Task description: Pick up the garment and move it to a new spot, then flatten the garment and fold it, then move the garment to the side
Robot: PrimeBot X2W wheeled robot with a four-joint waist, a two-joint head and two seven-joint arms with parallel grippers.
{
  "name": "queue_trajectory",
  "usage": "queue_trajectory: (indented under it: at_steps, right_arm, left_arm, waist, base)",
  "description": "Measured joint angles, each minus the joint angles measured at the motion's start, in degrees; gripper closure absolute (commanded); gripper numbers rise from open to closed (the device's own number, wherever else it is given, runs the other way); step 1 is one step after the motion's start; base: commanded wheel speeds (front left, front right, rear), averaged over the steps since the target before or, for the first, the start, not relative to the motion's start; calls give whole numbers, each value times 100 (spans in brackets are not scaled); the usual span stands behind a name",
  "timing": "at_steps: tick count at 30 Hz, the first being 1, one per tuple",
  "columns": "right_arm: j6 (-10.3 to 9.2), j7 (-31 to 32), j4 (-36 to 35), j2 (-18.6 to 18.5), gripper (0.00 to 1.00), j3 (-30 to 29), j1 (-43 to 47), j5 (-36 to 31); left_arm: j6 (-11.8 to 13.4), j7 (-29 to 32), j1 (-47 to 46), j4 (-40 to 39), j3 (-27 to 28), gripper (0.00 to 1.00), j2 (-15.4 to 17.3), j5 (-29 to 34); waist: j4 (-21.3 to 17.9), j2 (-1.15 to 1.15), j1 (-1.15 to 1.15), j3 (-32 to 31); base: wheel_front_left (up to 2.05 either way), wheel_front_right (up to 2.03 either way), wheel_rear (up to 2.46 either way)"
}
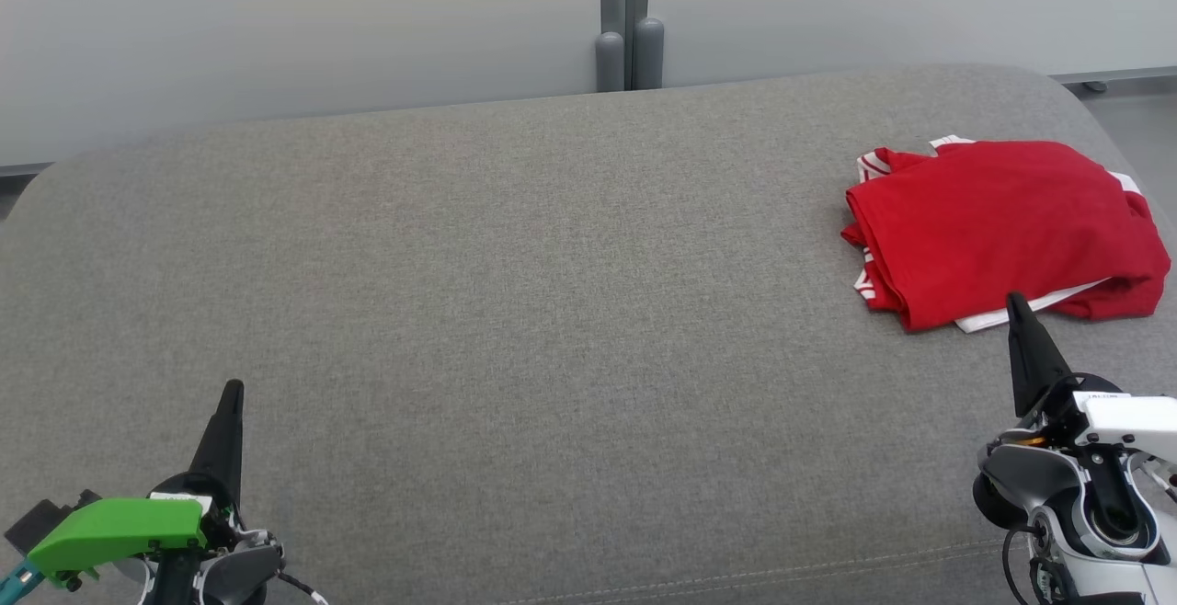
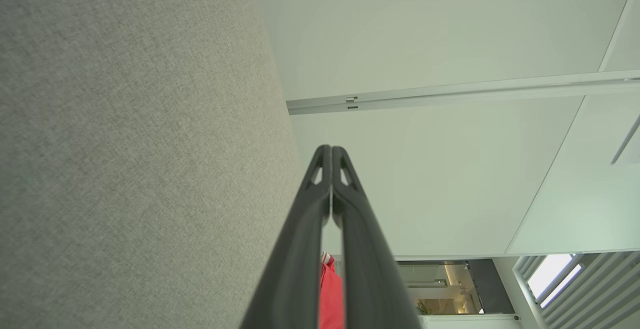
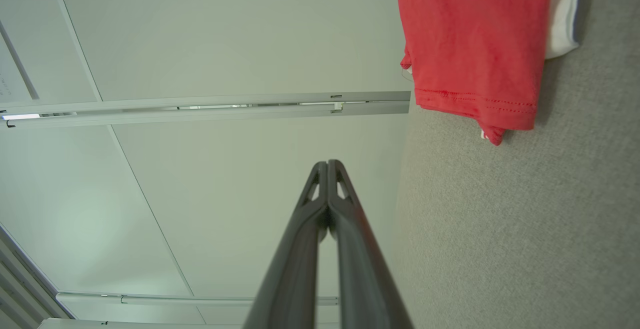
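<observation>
A folded red T-shirt (image 1: 1002, 223) with white trim is being borne at the far right of a grey upholstered surface (image 1: 515, 292). The left gripper (image 1: 232, 391) is being held empty at the lower left, fingers pressed together, well apart from it. The right gripper (image 1: 1015, 302) is likewise being held closed and empty, its tip being seen at the shirt's near edge.

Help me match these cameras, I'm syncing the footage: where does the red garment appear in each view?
Head view: red garment at the right, folded on the grey cushion.
Left wrist view: a red sliver at the bottom edge, near the middle.
Right wrist view: top right, on the cushion.
Shared landmark: the grey cushion, on the left wrist view's left and the right wrist view's right.
</observation>
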Motion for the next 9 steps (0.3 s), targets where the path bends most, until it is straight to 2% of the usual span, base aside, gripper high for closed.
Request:
queue_trajectory:
  at_steps: [9]
  right_arm:
    - [0, 0, -2, 2, 100, -2, 1, 0]
  left_arm:
    - [0, 19, 0, -3, 2, 100, 0, 0]
  waist:
    - [0, 0, 0, 0]
  base:
    - [0, 0, 0]
